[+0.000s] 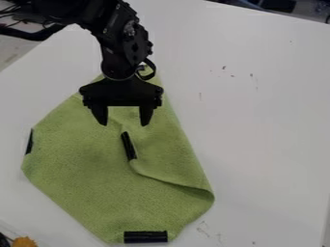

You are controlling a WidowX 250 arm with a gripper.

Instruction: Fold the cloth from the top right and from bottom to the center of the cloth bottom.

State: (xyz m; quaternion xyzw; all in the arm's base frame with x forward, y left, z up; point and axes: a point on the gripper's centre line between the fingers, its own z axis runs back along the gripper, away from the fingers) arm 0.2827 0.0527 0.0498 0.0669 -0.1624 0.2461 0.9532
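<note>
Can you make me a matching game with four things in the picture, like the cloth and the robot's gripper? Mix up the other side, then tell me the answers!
Things:
1. cloth
2. table
3. gripper
4. small orange thing

Colours and places:
A. black, with its jaws apart over something green
B. in the bottom left corner of the picture
C. green and partly folded over
D. white and flat, under the rest

Right pairs: 1-C, 2-D, 3-A, 4-B
</note>
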